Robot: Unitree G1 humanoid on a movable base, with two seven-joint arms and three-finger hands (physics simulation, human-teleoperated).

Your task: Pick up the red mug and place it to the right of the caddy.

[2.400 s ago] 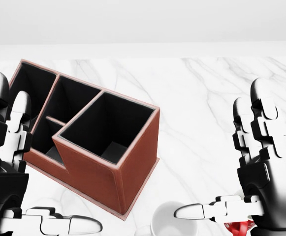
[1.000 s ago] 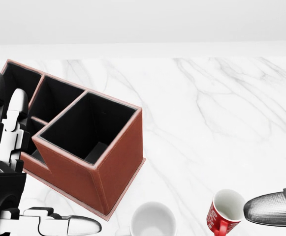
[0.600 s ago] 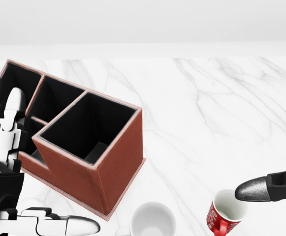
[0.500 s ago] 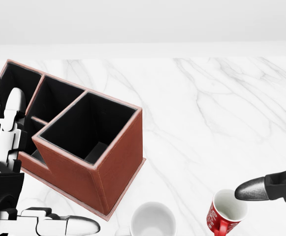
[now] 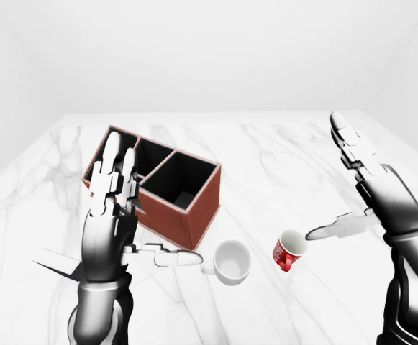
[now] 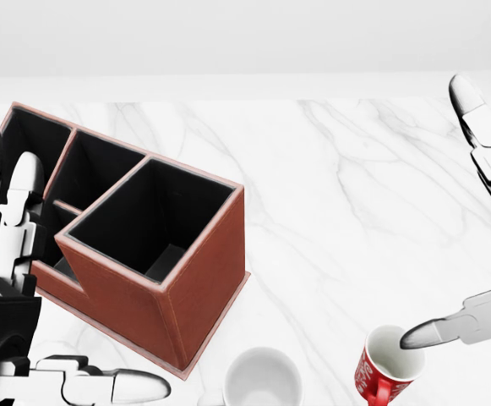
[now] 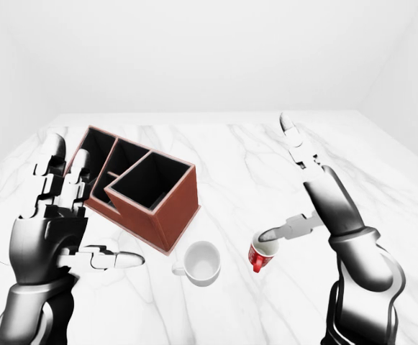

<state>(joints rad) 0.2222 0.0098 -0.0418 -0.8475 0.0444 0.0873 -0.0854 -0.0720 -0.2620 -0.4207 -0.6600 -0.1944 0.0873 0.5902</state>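
Red mug [image 6: 387, 365]: it was seen upright on the counter [image 6: 355, 203], mouth open upward, near the bottom of the head view, right of the white mug [image 6: 260, 379] and well apart from the caddy [image 6: 135, 245].
Handle: it appeared turned toward the bottom of the head view, though its lower part was cut off by the frame edge.
Key relation: the mug lay just below and left of the right robot hand [image 5: 370, 190]; the thumb tip was seen reaching over the rim, while the other fingers [image 6: 475, 118] were raised well above it. Whether the thumb touched the rim could not be told.
Right robot hand state: spread wide, nothing held.
Nearer hand: the right one, clearly; a grasp was judged to require the palm to be lowered and the fingers brought round the mug's wall.
Left robot hand [image 7: 50, 230]: spread as well, empty, held up at the left beside the caddy.
Hidden or unclear: the mug's base in the head view; the print on its wall was too small to be read.
Target spot: bare counter right of the caddy, partly taken up by the white mug.
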